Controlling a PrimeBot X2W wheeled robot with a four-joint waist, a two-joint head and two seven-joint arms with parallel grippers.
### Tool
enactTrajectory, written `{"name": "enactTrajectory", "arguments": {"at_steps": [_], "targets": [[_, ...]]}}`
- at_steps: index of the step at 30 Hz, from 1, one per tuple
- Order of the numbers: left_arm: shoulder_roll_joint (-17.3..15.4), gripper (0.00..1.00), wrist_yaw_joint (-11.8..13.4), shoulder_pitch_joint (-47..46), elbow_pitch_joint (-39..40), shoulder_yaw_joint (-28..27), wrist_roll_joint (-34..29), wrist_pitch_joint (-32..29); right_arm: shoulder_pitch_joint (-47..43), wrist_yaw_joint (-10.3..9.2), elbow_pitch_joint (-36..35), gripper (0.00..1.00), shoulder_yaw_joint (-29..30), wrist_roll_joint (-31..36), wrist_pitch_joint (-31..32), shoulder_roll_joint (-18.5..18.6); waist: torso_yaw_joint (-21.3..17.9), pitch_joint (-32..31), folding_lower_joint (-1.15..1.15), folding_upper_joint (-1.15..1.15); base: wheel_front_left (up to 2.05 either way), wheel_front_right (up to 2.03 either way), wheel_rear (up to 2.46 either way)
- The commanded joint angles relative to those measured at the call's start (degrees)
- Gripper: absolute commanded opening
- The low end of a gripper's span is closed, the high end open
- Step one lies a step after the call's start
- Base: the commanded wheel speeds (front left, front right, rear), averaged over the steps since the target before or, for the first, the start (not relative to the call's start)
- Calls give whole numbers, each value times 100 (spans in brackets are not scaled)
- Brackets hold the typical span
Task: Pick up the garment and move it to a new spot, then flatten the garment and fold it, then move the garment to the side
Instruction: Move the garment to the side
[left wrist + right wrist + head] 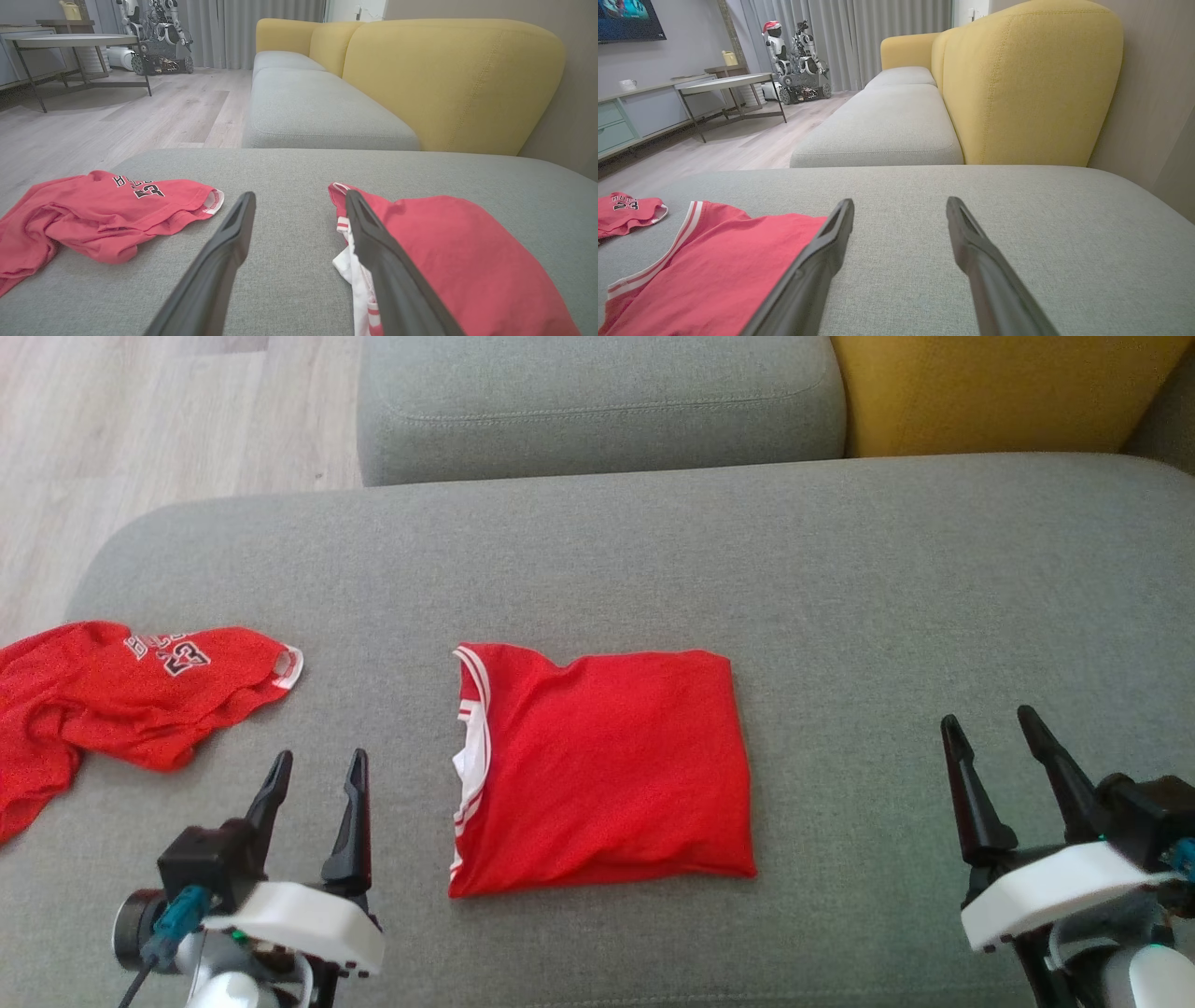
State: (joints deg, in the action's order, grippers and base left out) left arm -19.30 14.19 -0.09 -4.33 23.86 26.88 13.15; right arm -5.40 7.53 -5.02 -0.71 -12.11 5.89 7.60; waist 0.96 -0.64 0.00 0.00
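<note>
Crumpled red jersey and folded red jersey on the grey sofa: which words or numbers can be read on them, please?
"23": black number with white edge on the crumpled red jersey.
Arched word above that number: too blurred and creased to read.
On the folded red jersey with white trim: no text to read.

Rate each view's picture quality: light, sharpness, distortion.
Head view: soft even light, no glare, folded garment crisp. Left wrist view: wide-angle bulge, left gripper's fingers blurred close up, reds wash pinkish. Right wrist view: same bulge, right gripper's fingers soft; yellow backrest sharp.
</note>
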Motion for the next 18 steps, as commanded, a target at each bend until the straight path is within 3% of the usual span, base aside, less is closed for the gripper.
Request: {"name": "enactTrajectory", "arguments": {"at_steps": [1, 10, 18], "targets": [[-142, 100, 22, -289, 134, -205, 28, 46, 228, -4, -171, 100, -116, -30, -44, 60, 2, 3, 0, 0, 0, 0, 0], [-134, 100, -1, -488, 172, -152, 1, 36, 448, -4, 43, 100, -375, -119, 46, 90, 118, 239, 0, 0, 0, 0, 0], [-3, 100, -107, -946, 156, -60, -83, 80, 1120, -4, 1014, 100, -1231, -358, 288, 147, 441, 779, 0, 0, 0, 0, 0]]}}
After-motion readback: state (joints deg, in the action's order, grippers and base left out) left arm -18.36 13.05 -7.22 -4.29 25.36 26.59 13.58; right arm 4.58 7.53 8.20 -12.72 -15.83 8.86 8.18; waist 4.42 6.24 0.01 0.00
